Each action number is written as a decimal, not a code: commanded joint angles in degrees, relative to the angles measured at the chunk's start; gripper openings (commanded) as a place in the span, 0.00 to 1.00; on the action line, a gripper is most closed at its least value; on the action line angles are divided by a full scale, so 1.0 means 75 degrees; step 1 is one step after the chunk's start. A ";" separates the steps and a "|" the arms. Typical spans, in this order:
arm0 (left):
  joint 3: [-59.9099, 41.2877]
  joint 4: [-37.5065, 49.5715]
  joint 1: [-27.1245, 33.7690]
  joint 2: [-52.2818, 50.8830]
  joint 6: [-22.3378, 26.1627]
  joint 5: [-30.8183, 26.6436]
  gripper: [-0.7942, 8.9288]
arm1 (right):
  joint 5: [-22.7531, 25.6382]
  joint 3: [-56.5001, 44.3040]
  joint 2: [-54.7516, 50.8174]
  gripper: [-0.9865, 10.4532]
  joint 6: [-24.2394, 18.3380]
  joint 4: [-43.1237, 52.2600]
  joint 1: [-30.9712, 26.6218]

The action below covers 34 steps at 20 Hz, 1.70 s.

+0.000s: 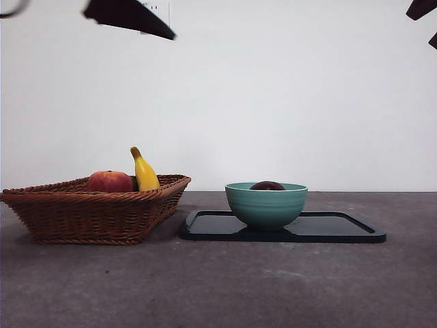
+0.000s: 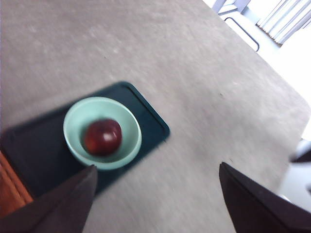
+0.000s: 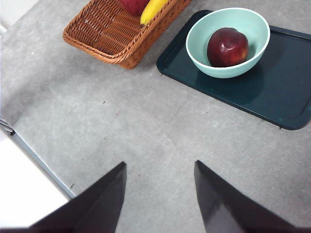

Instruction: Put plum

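The dark maroon plum [image 3: 227,46] lies inside a mint-green bowl [image 3: 199,56] that stands on a dark tray [image 3: 286,92]. In the front view only the plum's top [image 1: 267,186] shows above the bowl's rim [image 1: 266,205]. It also shows in the left wrist view [image 2: 102,137]. My left gripper [image 2: 158,194] is open and empty, high above the table beside the tray. My right gripper [image 3: 160,187] is open and empty, high above the bare table, apart from the tray.
A brown wicker basket [image 1: 95,208] stands left of the tray [image 1: 341,229] and holds a red-orange fruit [image 1: 109,182] and a yellow banana [image 1: 145,172]. Both arms show only as black tips at the front view's top corners. The table's edge shows in both wrist views.
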 commanded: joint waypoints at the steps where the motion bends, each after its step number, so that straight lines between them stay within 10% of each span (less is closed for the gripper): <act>1: 0.0883 -0.0006 -0.0146 0.0912 0.0023 -0.0181 0.50 | -0.0032 0.0058 0.0029 0.28 0.0006 0.0067 0.0041; 13: 0.3771 -0.0283 -0.0761 0.4642 0.0606 -0.1416 0.50 | -0.0026 0.0061 0.0026 0.28 0.0090 -0.0210 0.0041; 34: 0.3853 -0.0271 -0.1297 0.6470 0.0857 -0.2206 0.50 | -0.0026 0.0061 0.0020 0.28 0.0085 -0.0571 0.0041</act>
